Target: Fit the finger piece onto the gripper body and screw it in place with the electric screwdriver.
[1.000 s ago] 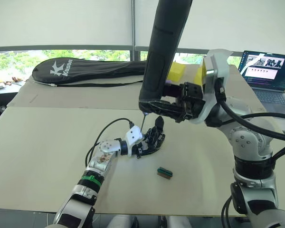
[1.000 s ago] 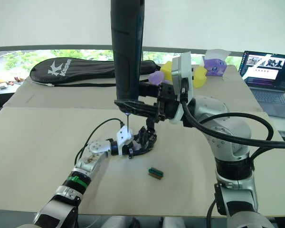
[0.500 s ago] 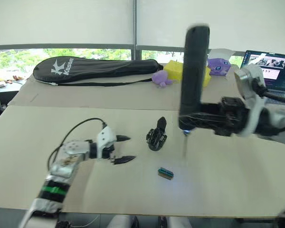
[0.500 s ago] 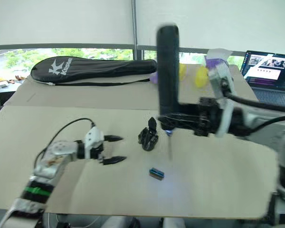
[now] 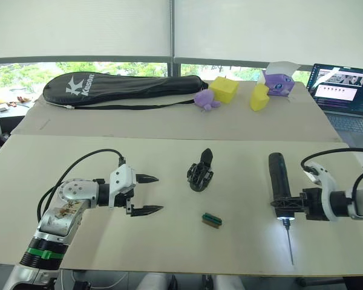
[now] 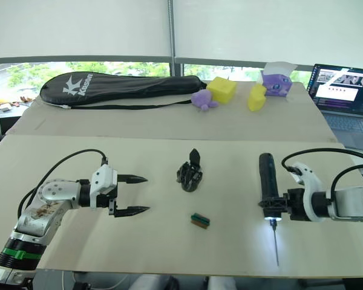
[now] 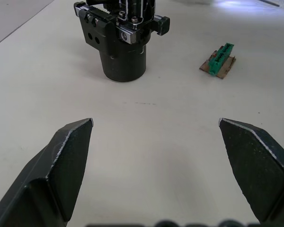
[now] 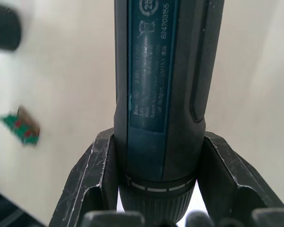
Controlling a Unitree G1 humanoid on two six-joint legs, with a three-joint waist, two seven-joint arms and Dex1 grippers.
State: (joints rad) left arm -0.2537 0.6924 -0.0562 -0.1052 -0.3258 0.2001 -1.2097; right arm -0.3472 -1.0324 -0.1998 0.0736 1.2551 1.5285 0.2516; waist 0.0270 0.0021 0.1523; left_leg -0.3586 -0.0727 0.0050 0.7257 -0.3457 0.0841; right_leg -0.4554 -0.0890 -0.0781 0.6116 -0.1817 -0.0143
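Note:
The black gripper body [image 5: 199, 175] stands on the table's middle, untouched. One pointed prong, which looks like the finger piece [image 5: 206, 156], sticks up from it. To its left my left gripper [image 5: 146, 194] is open and empty, about a hand's width from the body [image 7: 123, 42]. The electric screwdriver [image 5: 277, 180] lies flat and low at the right. Its thin bit [image 5: 288, 244] points toward the front edge and its white light [image 5: 282, 215] is on. My right gripper [image 5: 285, 207] is shut on the screwdriver [image 8: 163, 94] near the bit end.
A small green-and-brown block [image 5: 210, 220] lies in front of the gripper body. At the back are a black racket bag [image 5: 121, 89], yellow blocks [image 5: 224, 89], a purple toy [image 5: 206, 99] and a purple box [image 5: 278, 83]. A laptop [image 5: 342, 87] sits at the far right.
The right arm swung the screwdriver from upright over the gripper body down to flat at the right. The left gripper let go of the body and drew back left, open.

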